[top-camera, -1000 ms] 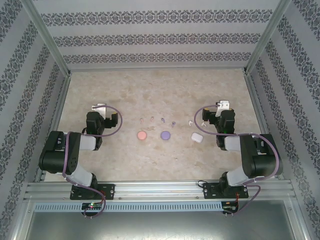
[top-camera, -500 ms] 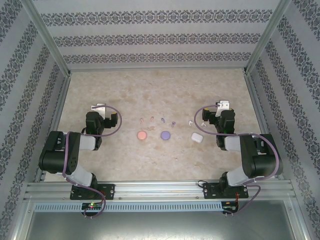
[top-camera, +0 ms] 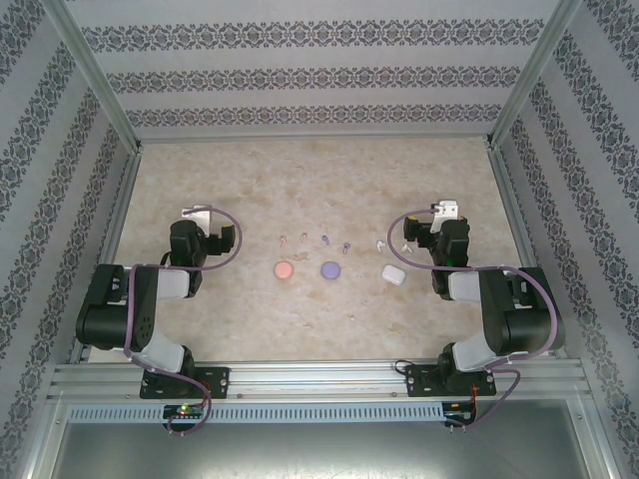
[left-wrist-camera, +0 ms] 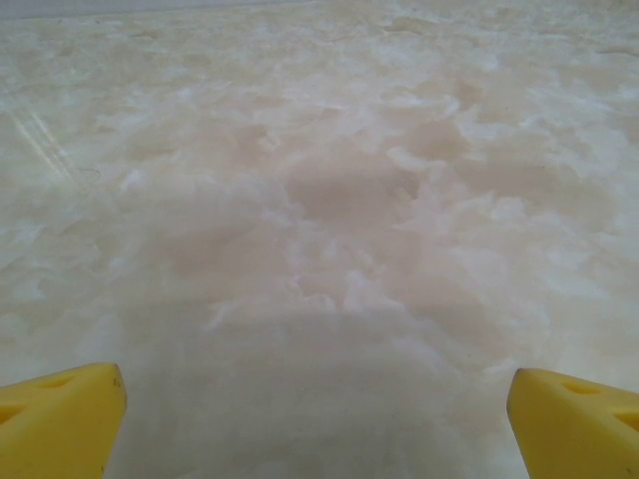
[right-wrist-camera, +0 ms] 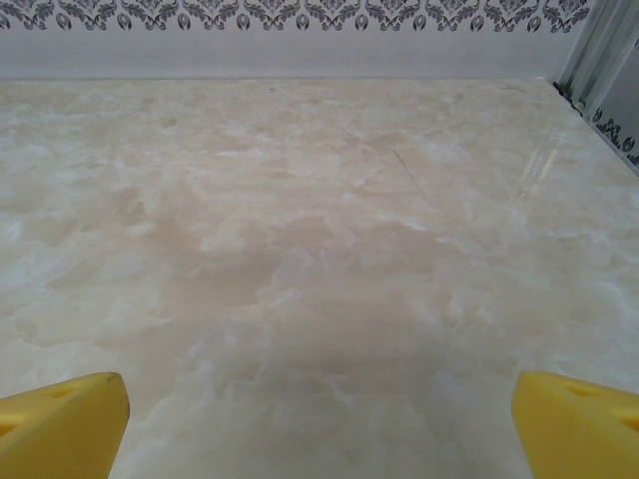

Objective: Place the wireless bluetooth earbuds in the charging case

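1. The purple case (top-camera: 329,268) sits near the middle of the table (top-camera: 300,180). The pink case (top-camera: 283,269) lies to its left and the white case (top-camera: 392,273) to its right, in one row.
2. The earbuds lie loose on the table in a line just beyond the purple case. The pinkish pair (top-camera: 284,239) is beyond-left, the purple pair (top-camera: 325,238) straight beyond, and the white pair (top-camera: 380,242) beyond-right. None is in a case.
3. The left gripper (top-camera: 198,213) hangs well to the left of the purple case, spread wide and empty. Its wrist view shows yellow fingertips (left-wrist-camera: 60,419) over bare table.
4. The right gripper (top-camera: 444,210) hangs well to the right of the purple case, past the white case. It is equally spread and holds nothing.
5. The task looks to be at its start, with the first pick not yet made. Whether the lids are open is too small to tell.
6. The next move calls for turning a gripper toward the line of buds. It must then descend squarely and close finely on one tiny stem without flicking it away.
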`<state>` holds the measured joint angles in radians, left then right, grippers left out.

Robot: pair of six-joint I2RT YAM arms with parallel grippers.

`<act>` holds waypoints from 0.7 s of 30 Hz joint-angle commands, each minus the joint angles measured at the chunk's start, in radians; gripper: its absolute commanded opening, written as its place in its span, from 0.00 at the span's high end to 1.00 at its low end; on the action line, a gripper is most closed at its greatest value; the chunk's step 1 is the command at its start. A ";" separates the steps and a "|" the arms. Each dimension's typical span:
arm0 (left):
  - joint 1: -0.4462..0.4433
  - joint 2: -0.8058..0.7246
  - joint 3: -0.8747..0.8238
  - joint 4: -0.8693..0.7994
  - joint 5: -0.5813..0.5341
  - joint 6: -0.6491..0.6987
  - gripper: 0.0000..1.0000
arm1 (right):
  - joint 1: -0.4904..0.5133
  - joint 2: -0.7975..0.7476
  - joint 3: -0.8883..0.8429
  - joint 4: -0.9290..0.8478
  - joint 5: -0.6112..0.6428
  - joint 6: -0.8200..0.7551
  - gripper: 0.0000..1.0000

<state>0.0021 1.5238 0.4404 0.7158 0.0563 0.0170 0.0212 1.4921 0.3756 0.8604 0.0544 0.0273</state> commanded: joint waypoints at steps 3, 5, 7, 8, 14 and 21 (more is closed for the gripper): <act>0.009 -0.084 0.086 -0.179 -0.041 -0.033 0.02 | -0.009 -0.207 -0.001 -0.167 0.080 0.060 0.02; 0.006 -0.102 0.130 -0.268 -0.038 -0.032 0.00 | -0.009 -0.315 0.032 -0.337 0.097 0.093 0.02; -0.006 -0.120 0.194 -0.388 -0.022 -0.045 0.00 | -0.011 -0.418 0.064 -0.468 0.093 0.164 0.02; -0.015 -0.126 0.221 -0.431 -0.019 -0.055 0.01 | -0.014 -0.462 0.077 -0.518 0.099 0.233 0.02; -0.089 -0.153 0.411 -0.733 0.018 -0.253 0.01 | -0.075 -0.717 0.135 -0.833 -0.064 0.543 0.02; -0.164 -0.166 0.525 -0.947 0.149 -0.462 0.01 | -0.009 -0.603 0.292 -1.315 -0.150 0.667 0.04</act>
<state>-0.1394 1.3727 0.9367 -0.0601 0.1253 -0.3191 -0.0265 0.8375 0.6334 -0.1482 -0.0364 0.5964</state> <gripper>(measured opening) 0.994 0.969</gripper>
